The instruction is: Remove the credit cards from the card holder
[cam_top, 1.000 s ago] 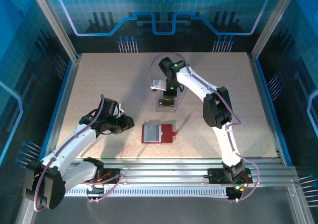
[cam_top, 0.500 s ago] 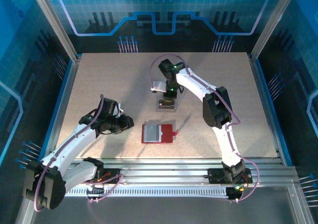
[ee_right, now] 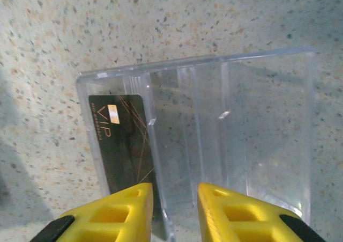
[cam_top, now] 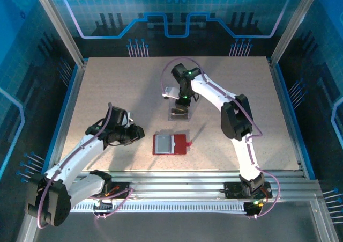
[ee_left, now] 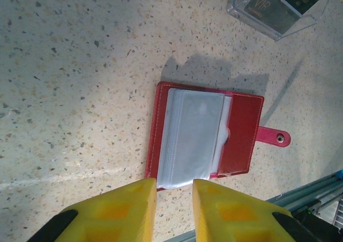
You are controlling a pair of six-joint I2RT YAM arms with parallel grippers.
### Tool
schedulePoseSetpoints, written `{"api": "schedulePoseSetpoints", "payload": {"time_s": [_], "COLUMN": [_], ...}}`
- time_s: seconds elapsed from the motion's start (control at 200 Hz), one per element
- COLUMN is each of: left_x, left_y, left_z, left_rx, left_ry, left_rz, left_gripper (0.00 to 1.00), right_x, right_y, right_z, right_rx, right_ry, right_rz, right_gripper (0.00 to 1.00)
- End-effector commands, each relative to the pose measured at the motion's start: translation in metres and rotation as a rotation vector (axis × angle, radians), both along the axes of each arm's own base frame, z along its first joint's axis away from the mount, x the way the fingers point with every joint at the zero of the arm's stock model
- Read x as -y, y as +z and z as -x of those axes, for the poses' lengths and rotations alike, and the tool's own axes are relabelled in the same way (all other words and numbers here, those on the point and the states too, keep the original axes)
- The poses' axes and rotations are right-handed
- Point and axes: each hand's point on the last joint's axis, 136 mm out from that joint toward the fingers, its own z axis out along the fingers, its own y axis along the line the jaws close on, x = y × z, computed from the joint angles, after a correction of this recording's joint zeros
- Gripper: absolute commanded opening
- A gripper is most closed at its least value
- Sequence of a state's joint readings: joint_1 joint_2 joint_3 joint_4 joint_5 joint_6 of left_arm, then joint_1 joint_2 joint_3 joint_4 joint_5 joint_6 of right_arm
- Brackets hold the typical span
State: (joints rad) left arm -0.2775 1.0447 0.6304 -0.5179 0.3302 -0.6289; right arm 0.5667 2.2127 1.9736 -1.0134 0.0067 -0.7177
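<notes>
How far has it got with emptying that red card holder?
Done: at least one black VIP card sits in the clear box. In hand: nothing; the right fingers hover open over that box, the left fingers open just left of the opened card holder. Left: its pale pockets look flat, but whether cards remain inside, I cannot tell.

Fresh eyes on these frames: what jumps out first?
The dark-red card holder lies open, flat on the speckled table near the front edge, pale pockets up. Farther back stands a clear plastic box with a black VIP card in one end slot, the right gripper over it.
</notes>
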Motion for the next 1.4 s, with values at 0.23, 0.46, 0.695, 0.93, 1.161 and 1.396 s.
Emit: {"api": "schedulePoseSetpoints", "payload": {"time_s": [0.23, 0.46, 0.695, 0.93, 1.161, 1.396], "left_x": [0.021, 0.028, 0.038, 0.047, 0.050, 0.047], "left_y": [-0.017, -0.027, -0.047, -0.062, -0.072, -0.080], "left_z": [-0.005, -0.006, -0.001, 0.006, 0.011, 0.014], "left_rx": [-0.064, -0.104, -0.175, -0.226, -0.261, -0.284], "left_ry": [-0.055, -0.078, -0.098, -0.132, -0.144, -0.140], "left_rz": [0.108, 0.140, 0.160, 0.151, 0.113, 0.093], "left_gripper": [0.22, 0.15, 0.08, 0.05, 0.02, 0.00], "right_x": [-0.030, -0.048, -0.056, -0.057, -0.078, -0.087], "right_y": [0.044, 0.047, 0.048, 0.035, 0.016, -0.003], "right_z": [0.051, 0.090, 0.118, 0.139, 0.162, 0.171], "right_rx": [-0.022, -0.112, -0.269, -0.477, -0.647, -0.714], "right_ry": [-0.292, -0.536, -0.792, -1.022, -1.040, -1.046], "right_rz": [-0.209, -0.376, -0.544, -0.599, -0.633, -0.600], "right_gripper": [0.31, 0.31, 0.25, 0.19, 0.17, 0.18]}}
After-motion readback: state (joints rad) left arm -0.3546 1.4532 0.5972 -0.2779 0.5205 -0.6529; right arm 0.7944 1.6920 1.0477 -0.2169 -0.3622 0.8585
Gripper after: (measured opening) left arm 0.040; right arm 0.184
